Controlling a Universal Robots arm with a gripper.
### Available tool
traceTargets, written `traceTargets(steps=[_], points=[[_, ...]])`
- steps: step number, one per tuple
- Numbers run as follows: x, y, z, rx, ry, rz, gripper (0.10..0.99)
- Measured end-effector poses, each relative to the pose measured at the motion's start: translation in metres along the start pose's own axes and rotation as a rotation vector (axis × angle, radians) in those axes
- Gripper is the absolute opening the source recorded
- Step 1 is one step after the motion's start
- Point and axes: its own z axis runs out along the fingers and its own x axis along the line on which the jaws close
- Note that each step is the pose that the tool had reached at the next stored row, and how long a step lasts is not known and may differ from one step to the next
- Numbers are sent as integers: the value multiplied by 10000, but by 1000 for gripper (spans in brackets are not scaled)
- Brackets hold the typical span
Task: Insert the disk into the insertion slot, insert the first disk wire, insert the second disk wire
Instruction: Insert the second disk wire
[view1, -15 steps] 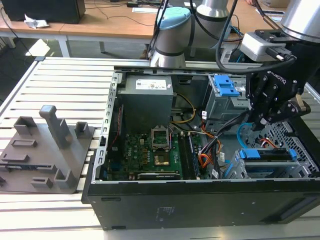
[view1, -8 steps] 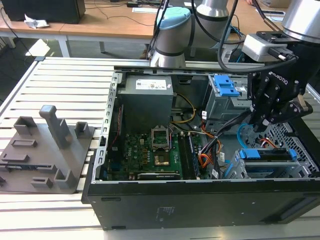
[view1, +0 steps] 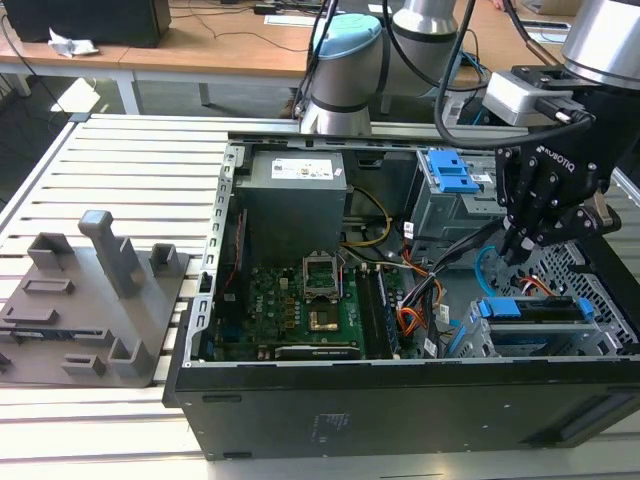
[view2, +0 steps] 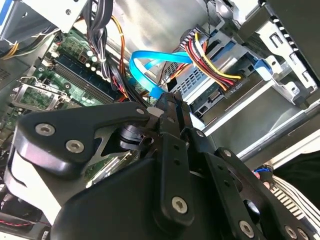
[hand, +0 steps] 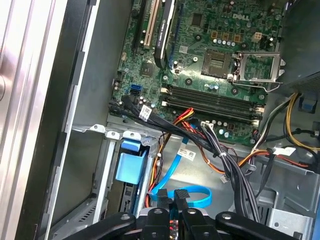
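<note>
The disk (view1: 535, 310) lies in its blue carrier inside the insertion slot (view1: 603, 290) of the perforated grey cage, at the exterior view's right. The first disk wire (view2: 215, 65), an orange, red, yellow and black bundle, ends in a black plug (view2: 231, 89) seated against the disk's end. My gripper (view1: 512, 250) hangs just above and behind the cage. Its fingers are shut on the end of the second disk wire (view2: 150, 65), the light-blue cable. That cable loops around the fingertips (hand: 163, 199) in the first wrist view, beside the blue carrier (hand: 131, 165).
A taller grey cage with a blue latch (view1: 450, 175) stands behind the gripper. Black cable bundles (hand: 210, 145) cross between the motherboard (view1: 300, 300) and the cage. The power supply (view1: 295, 205) sits at the back. A grey fixture (view1: 90, 300) rests on the slatted table outside the case.
</note>
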Motion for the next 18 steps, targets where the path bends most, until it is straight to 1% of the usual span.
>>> traceTargets(steps=[3,4,6,10,11,12,13,14,15,18], points=[[0,0,0,-7,36,1,165],[14,3,1,-9,41,1,165],[100,21,11,-8,40,2,165],[348,71,40,-7,36,2,165],[380,77,44,0,2,0,165],[398,81,46,16,-74,-2,165],[415,84,48,64,-310,-9,165],[424,86,49,125,-605,-18,165],[426,87,50,159,-771,-23,165],[426,86,49,162,-786,-23,165]])
